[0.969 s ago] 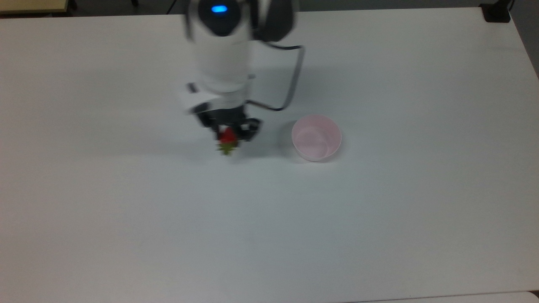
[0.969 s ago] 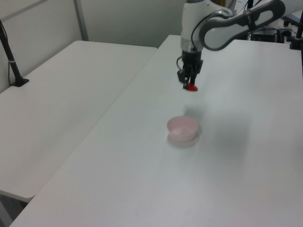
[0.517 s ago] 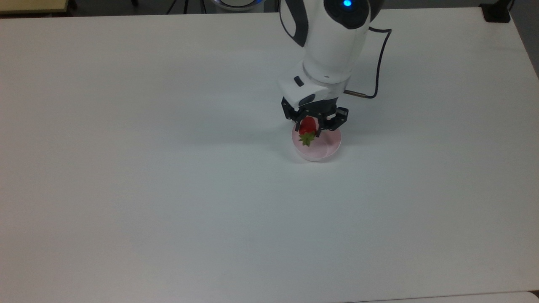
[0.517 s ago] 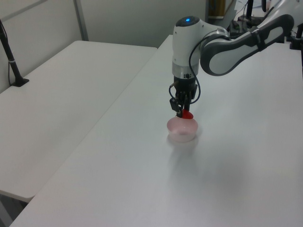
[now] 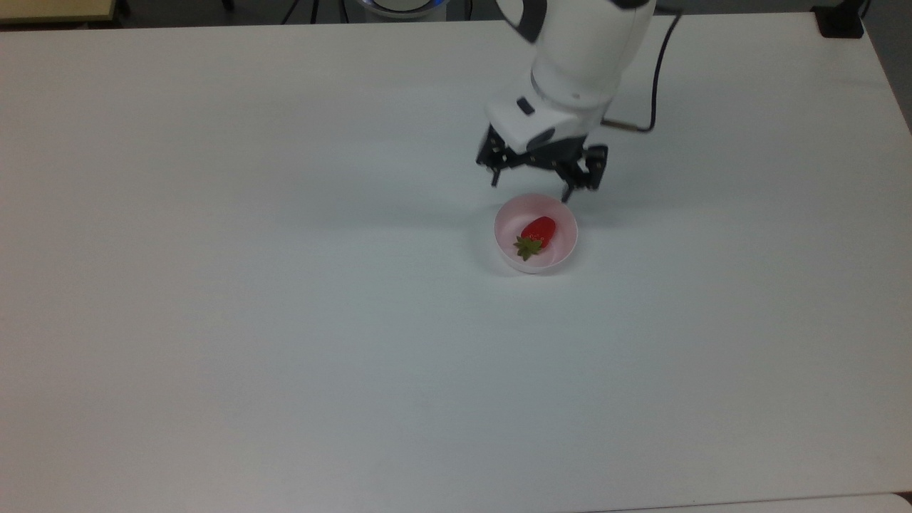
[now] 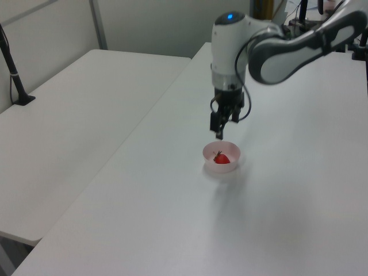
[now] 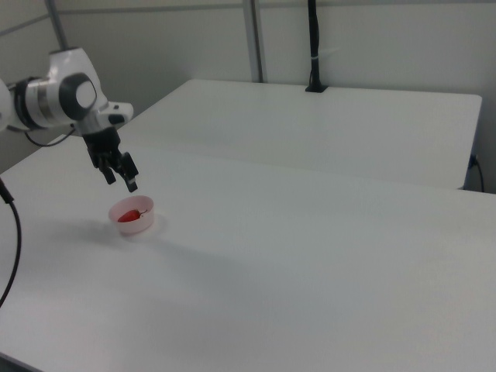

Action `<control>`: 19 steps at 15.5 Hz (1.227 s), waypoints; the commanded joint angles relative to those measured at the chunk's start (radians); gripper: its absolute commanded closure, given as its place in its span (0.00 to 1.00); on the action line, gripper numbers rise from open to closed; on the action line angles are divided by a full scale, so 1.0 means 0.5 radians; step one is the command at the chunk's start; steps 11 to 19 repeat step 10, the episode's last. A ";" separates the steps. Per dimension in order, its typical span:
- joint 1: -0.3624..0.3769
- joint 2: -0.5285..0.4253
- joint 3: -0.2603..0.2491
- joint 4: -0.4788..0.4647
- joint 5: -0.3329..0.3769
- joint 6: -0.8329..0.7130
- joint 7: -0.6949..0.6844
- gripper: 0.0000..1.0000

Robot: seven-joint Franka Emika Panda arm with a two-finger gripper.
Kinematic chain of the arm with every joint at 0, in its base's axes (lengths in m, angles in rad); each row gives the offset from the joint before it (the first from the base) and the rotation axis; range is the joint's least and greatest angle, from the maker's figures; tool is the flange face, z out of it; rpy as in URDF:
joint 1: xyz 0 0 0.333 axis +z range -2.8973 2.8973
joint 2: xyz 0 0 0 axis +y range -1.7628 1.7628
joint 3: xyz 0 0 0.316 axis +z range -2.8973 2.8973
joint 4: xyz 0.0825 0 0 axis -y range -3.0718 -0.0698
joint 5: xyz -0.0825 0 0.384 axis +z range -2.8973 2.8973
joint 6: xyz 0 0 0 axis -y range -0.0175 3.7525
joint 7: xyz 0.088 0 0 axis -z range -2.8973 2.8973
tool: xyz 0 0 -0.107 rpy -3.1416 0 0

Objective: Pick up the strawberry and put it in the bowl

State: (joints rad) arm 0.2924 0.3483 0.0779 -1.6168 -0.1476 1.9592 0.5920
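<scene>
One strawberry (image 5: pixel 538 234) lies in one bowl (image 5: pixel 563 251) on the white bench (image 5: pixel 285 320).
One hand (image 5: pixel 532 188) hangs just above the bowl's far rim in the top view, fingers spread apart and holding nothing; the strawberry's green cap points toward the top view's lower left.

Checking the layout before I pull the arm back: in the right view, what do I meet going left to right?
Robot arm → pincer, open → bowl holding the strawberry → black post far right at the back.
</scene>
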 commanded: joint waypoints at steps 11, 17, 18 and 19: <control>-0.508 -0.733 -0.061 -0.067 0.179 -0.746 -0.938 0.00; -0.508 -0.733 -0.061 -0.067 0.179 -0.746 -0.938 0.00; -0.508 -0.733 -0.061 -0.067 0.179 -0.746 -0.938 0.00; -0.508 -0.733 -0.061 -0.067 0.179 -0.746 -0.938 0.00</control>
